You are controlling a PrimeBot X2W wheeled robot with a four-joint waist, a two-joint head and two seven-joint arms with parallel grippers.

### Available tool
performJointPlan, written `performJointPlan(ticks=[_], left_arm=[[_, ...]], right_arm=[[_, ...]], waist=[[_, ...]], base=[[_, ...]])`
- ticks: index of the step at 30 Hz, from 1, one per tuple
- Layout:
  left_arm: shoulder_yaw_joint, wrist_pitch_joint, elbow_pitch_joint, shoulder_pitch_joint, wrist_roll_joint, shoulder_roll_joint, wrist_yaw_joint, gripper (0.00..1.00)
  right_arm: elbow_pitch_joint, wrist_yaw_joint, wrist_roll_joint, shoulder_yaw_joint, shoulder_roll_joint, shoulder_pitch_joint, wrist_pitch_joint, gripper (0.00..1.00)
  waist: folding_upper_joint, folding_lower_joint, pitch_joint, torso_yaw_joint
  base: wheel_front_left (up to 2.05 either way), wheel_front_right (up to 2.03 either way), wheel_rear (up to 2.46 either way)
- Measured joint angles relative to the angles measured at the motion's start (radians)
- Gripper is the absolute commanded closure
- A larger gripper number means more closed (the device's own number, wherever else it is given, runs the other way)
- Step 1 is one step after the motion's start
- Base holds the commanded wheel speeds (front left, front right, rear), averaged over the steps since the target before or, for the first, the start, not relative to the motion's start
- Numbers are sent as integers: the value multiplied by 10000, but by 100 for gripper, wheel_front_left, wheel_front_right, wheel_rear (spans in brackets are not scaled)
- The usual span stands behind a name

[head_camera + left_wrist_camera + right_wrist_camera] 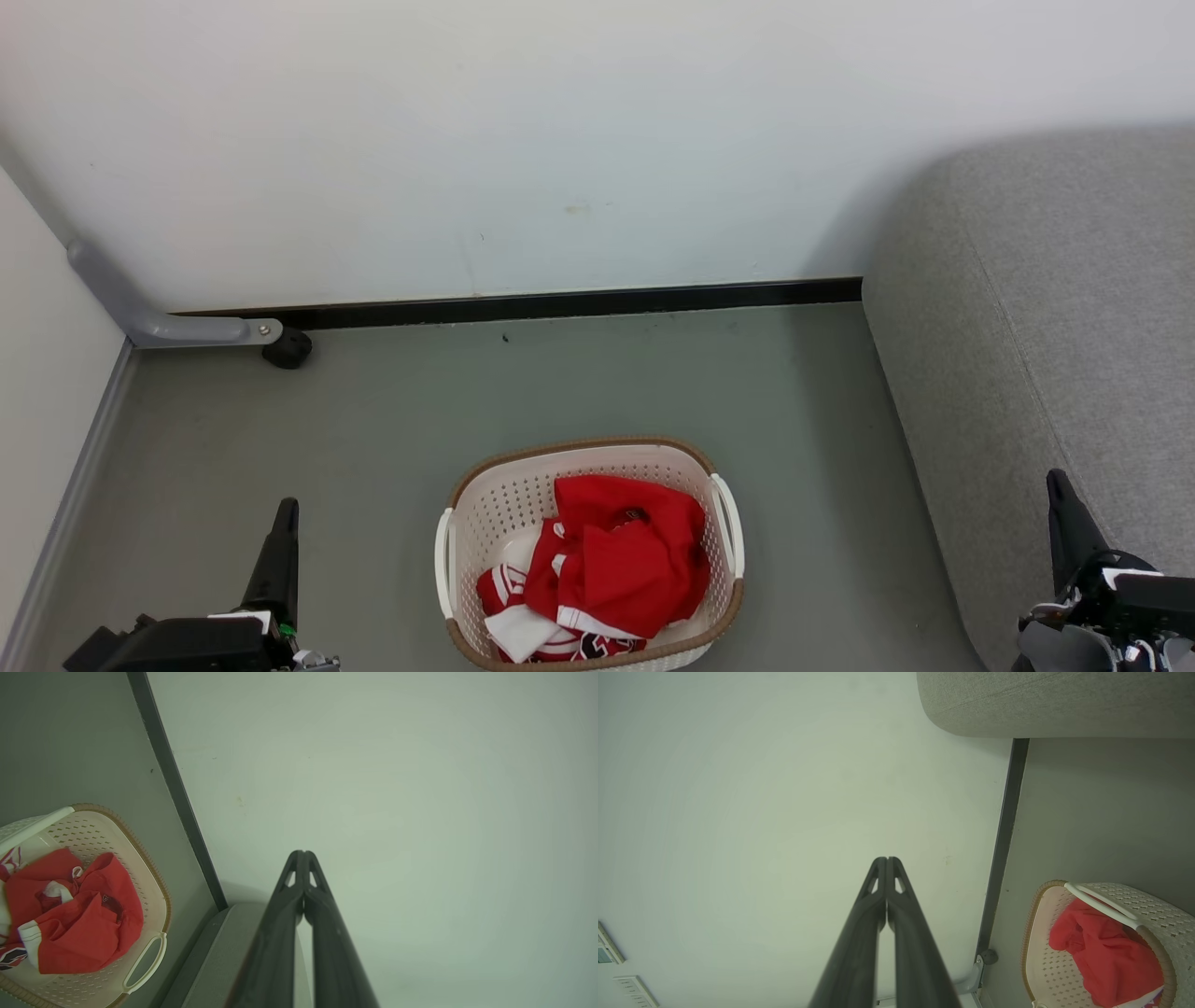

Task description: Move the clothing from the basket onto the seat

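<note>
Left gripper [302, 855]: fingers pressed together, holding nothing, low at the left of the head view
Right gripper [887, 860]: closed and empty, low at the right, over the seat's near edge
Clothing [616, 560]: red garments with white trim, bunched inside the basket, black numerals showing at the near end
Basket [579, 445]: on the grey floor [467, 392] between both grippers, touching neither
Seat [1055, 327]: grey cushion right of the basket, against the white wall [560, 140]

left fingers [275, 942] pressed together, empty; right fingers [859, 942] the same
</note>
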Motion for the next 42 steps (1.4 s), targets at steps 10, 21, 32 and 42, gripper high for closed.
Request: performJointPlan(ticks=[10,21,32,42], left_arm=[[0,0,0,0,0,0,0,100],[-27,-8,541,500,2,-111,8,0],[-46,-219,430,467,209,-90,8,0],[-232,-560,318,449,872,52,10,0]], right_arm=[[0,0,0,0,0,0,0,100],[535,-29,-36,119,213,448,-31,0],[412,-29,-391,385,186,293,-272,0],[318,-75,-1126,794,15,116,-570,0]], waist=[[0,0,0,0],[0,0,-1,-1],[0,0,-12,-8],[0,2,-41,-8]], base=[[0,0,0],[0,0,0],[0,0,0],[0,0,0]])
